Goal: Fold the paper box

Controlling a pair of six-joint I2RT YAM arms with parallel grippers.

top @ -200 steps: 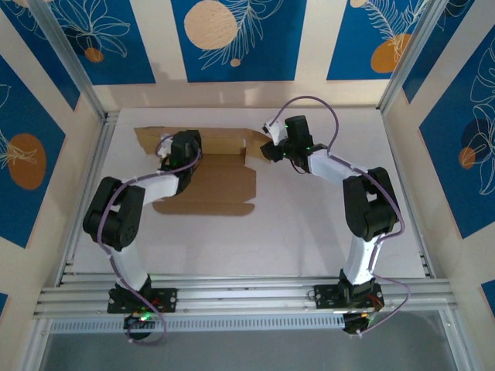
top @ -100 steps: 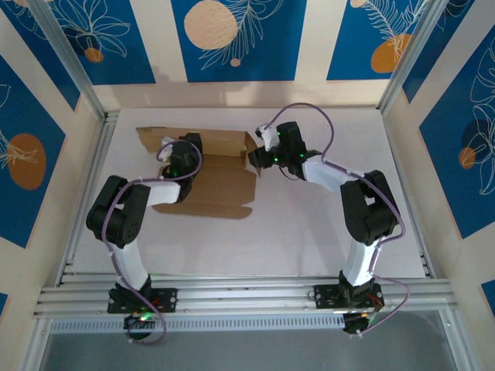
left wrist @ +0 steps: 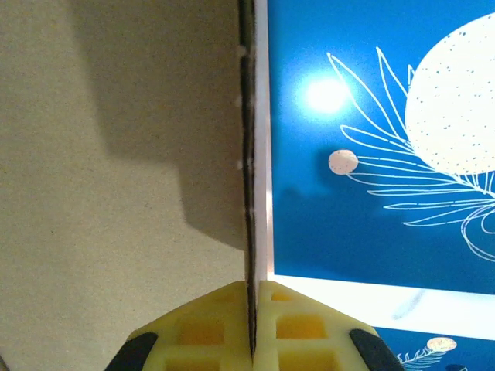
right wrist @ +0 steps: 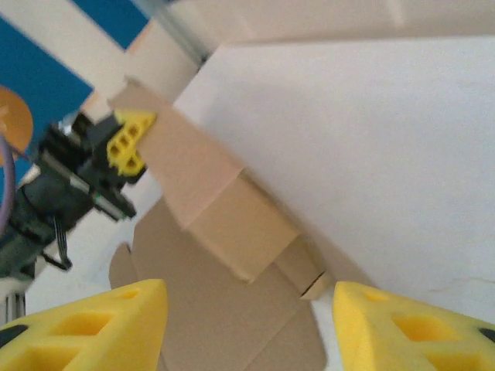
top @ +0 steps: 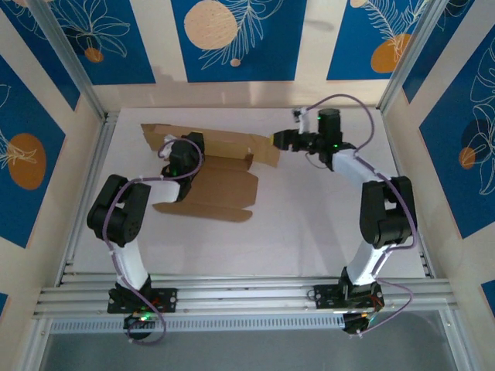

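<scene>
The paper box [top: 213,189] is brown cardboard lying partly unfolded left of centre, its long rear panel [top: 224,141] raised. My left gripper [top: 176,153] is shut on that panel's edge; in the left wrist view the yellow fingers [left wrist: 294,325] pinch the thin cardboard edge [left wrist: 247,193], with the panel's face [left wrist: 116,193] to the left. My right gripper [top: 281,141] hangs open just off the panel's right end flap, holding nothing. Its wrist view looks past the gripper [right wrist: 249,328] onto the box [right wrist: 232,224] and the left gripper [right wrist: 128,143] on the panel's far end.
The white table [top: 325,224] is walled by blue and cream patterned panels [top: 232,39]. An aluminium rail [top: 247,294] runs along the near edge by the arm bases. Bare table lies right of and in front of the box.
My right gripper has let go, pulled back to the right off the box's right end and opened wider. The right end flap now splays outward. The left gripper stays clamped on the rear panel.
</scene>
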